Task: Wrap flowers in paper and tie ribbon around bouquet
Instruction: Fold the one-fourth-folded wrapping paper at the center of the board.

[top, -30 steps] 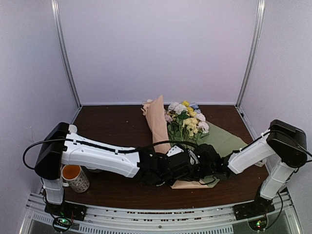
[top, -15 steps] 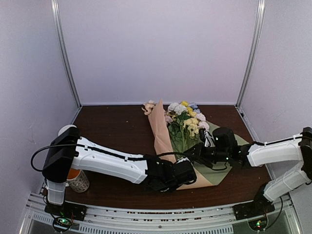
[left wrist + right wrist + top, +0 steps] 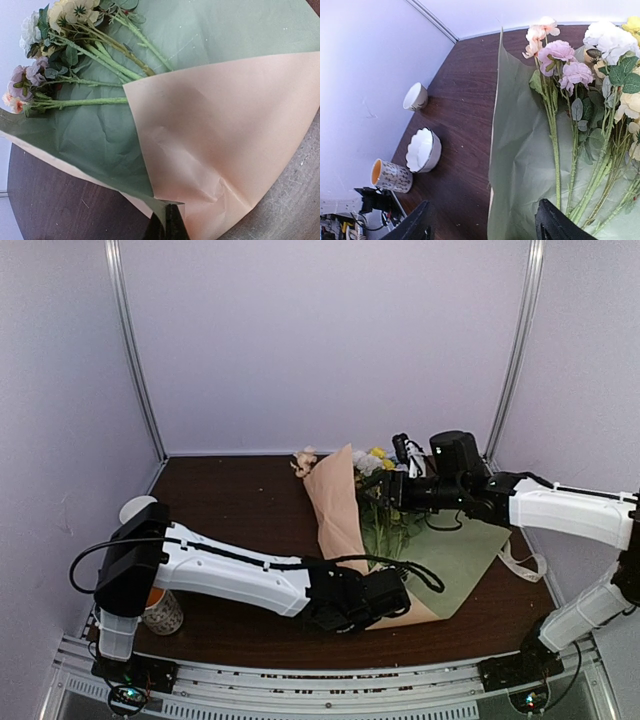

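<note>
- The paper (image 3: 455,550) lies on the right half of the dark wooden tabletop (image 3: 230,500). Its sage-green face is up and spreads toward the right edge.
- The paper's left flap is folded up and over, peach-tan side out. It runs from a point near the near edge up toward the far edge, and it covers the lower ends of the stems.
- The flowers (image 3: 385,525) lie on the green face with their stems toward the near edge. Their pastel heads, yellow, white, pink and lilac, fan out toward the far edge.
- The left gripper (image 3: 167,225) is low at the folded tip of the paper, close to the near edge. Its jaws are together, pinching the paper's edge where the green and peach sides meet.
- The right gripper (image 3: 485,216) is raised above the flower heads, near the far edge. Its fingers (image 3: 425,222) stand wide apart with nothing between them.
- The ribbon (image 3: 525,568), a cream strip, lies at the right edge of the tabletop, just beside the paper's right corner.
- A patterned mug (image 3: 390,176) with an orange inside stands at the near-left corner.
- A scalloped white bowl (image 3: 422,150) and a small white cup (image 3: 415,96) sit farther along the left edge, apart from one another.
</note>
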Controlling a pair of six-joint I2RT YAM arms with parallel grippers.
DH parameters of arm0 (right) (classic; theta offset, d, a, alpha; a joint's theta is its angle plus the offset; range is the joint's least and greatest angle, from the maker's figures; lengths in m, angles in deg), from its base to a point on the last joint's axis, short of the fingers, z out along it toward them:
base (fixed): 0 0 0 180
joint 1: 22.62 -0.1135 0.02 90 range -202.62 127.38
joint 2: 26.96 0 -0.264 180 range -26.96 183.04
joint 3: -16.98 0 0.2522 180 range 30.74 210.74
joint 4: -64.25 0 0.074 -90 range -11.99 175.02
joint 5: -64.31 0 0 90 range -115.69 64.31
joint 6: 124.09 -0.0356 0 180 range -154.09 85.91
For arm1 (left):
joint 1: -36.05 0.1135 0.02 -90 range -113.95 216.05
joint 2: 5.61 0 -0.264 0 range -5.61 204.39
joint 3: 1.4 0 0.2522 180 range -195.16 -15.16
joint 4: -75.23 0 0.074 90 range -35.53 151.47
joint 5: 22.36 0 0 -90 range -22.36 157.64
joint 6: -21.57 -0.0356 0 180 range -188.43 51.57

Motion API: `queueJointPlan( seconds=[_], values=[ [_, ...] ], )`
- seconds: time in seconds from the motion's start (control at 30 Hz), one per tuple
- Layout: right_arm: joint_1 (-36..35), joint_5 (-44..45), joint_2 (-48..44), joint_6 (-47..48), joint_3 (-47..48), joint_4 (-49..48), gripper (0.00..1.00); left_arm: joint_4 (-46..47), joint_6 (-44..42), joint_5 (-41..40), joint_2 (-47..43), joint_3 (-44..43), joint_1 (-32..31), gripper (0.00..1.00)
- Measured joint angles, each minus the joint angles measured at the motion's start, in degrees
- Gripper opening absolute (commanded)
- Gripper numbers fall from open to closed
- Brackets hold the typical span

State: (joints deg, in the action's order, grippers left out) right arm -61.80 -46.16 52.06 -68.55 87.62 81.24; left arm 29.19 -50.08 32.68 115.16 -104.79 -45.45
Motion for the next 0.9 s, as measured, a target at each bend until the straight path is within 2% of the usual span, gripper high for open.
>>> queueJointPlan(
  seconds=[0.2,0.33,0.4,0.47,0.57,0.7,0.77,0.9],
  values=[
    [-0.5,-2.9,6.8,2.5,2.4,4.7,0.71,-0.6,-0.9,0.0,0.4,-0.1,-0.2,0.0],
    [-1.3,-4.5,8.8,3.4,2.8,6.9,0.6,-0.8,-1.2,0.0,0.7,-0.1,-0.3,0.0],
    [-1.6,-6.0,9.1,3.6,2.8,7.1,0.45,-0.8,-1.4,0.0,0.8,-0.1,-0.3,0.0],
    [-1.9,-7.8,9.3,3.5,2.8,6.8,0.24,-0.9,-1.5,0.0,1.0,-0.3,-0.3,0.0],
    [-1.9,-9.4,9.7,4.1,2.7,6.3,0.01,-0.9,-1.6,0.0,1.4,-1.0,-0.3,0.0],
    [-1.8,-10.1,9.8,4.2,2.3,6.4,0.0,-1.6,-1.6,0.0,1.7,-1.7,-0.3,0.02],
    [-1.5,-10.1,9.8,4.4,2.0,6.4,0.0,-2.1,-1.5,0.0,1.8,-2.0,-0.4,0.18],
    [-0.5,-10.1,9.8,4.8,1.6,6.5,0.0,-3.2,-1.3,-0.2,1.8,-3.2,-0.4,0.33]
  ],
)
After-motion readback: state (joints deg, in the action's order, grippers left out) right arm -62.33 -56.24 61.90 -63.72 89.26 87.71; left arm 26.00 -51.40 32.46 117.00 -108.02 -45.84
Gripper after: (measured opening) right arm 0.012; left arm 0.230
